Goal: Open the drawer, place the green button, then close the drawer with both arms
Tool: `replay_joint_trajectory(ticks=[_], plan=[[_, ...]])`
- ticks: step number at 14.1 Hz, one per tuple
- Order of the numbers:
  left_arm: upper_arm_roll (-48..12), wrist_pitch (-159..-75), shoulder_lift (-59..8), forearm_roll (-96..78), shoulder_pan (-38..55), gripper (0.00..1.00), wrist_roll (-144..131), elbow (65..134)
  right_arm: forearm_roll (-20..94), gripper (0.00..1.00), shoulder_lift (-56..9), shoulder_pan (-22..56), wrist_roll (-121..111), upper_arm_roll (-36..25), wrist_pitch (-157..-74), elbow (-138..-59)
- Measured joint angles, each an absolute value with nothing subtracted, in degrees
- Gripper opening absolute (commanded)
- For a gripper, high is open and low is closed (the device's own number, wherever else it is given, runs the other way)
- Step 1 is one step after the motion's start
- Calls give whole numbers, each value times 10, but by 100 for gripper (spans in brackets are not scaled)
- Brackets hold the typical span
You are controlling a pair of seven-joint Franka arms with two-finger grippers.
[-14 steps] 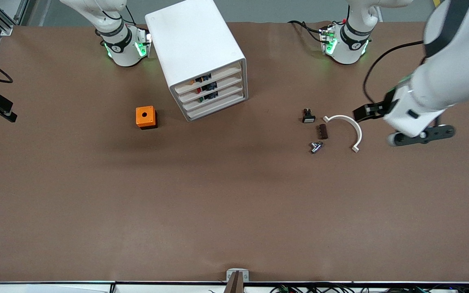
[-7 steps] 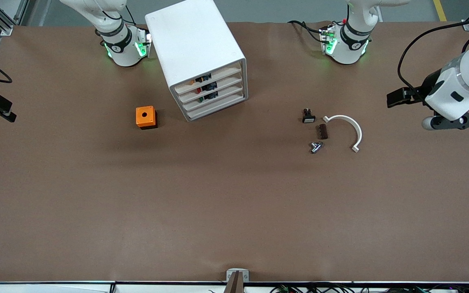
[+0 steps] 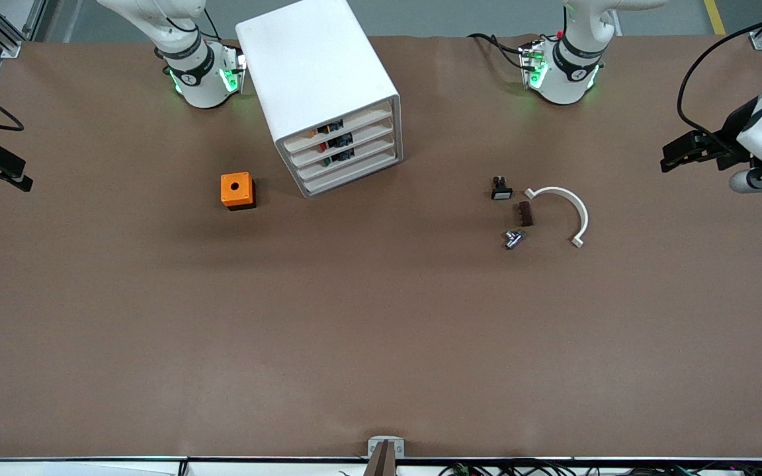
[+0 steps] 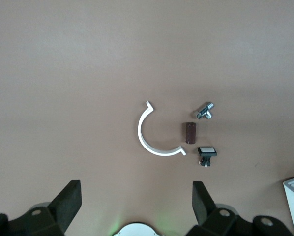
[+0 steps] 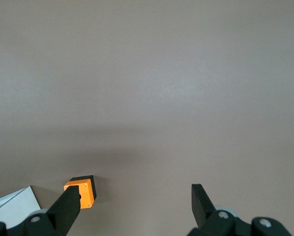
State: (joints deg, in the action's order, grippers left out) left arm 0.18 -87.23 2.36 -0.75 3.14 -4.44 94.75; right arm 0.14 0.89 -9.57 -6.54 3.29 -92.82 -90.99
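- The white boxy cabinet [image 3: 318, 79] stands skewed near the robots' bases, with its four shallow drawer fronts facing about 5 o'clock in the front view.
- The drawer [image 3: 354, 163], third counting downward, sits in line with the fronts above and below it.
- The button [image 3: 336, 157] lies inside it; I can make out a spot of dark green cap and a blue-black blocky body through the slot.
- An orange cube [image 3: 237, 190] with a round hole in its top and a black base sits at about 8 o'clock from the cabinet, near it but apart.
- A small cluster lies at about 4 o'clock from the cabinet, well apart from it:
  - a black switch [image 3: 501, 190] with a white face;
  - a small dark brown block [image 3: 524, 213];
  - a shiny metal fitting [image 3: 513, 238];
  - a thin white half-ring [image 3: 569, 201] curving just beside them.
- The table [image 3: 381, 344] is matte brown and smooth.
- The left gripper [image 4: 136, 188] hangs high over the left arm's end of the table, its fingers spread wide and holding nothing.
- The right gripper [image 5: 134, 191] hangs over the right arm's end, fingers likewise apart and bare, the orange cube well off to one side of it.
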Motion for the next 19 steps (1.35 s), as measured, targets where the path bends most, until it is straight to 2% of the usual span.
replay_joint_trajectory(ticks=[19], plan=[[2, -878, 39, -7, 31, 99, -45, 929, 1, 100, 9, -96, -65, 33, -927, -910]])
